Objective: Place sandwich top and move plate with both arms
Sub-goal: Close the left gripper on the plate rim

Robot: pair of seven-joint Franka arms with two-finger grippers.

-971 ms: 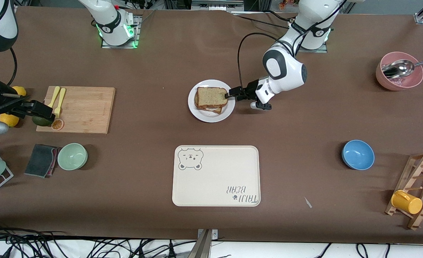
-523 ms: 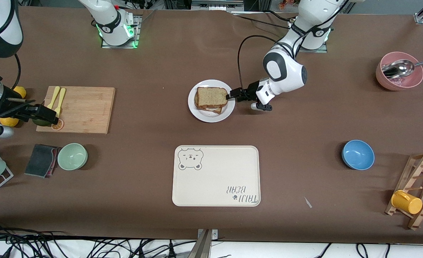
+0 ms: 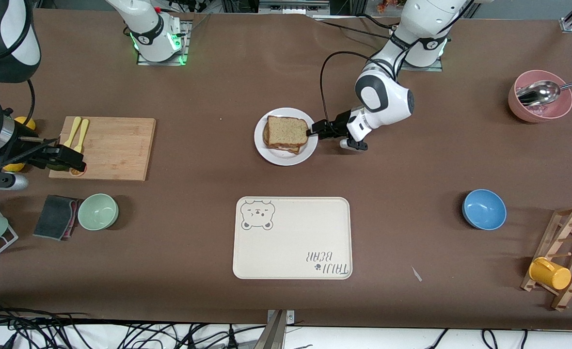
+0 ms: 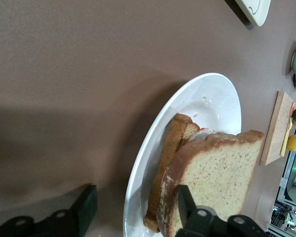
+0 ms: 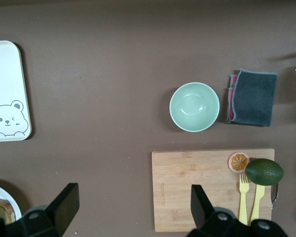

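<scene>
Since a second ago the right gripper (image 3: 70, 157) has drifted over the cutting board (image 3: 114, 145) toward the plate (image 3: 286, 155), fingers spread. At the plate's edge sits the left gripper (image 3: 312, 129) — fingers apart, one against the bread (image 3: 286, 131) — which tops the sandwich on the plate.

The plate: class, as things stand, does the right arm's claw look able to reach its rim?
Probably yes. The right claw hangs open over the cutting board, and only bare table lies between it and the plate; the left claw occupies the rim toward the left arm's end.
</scene>
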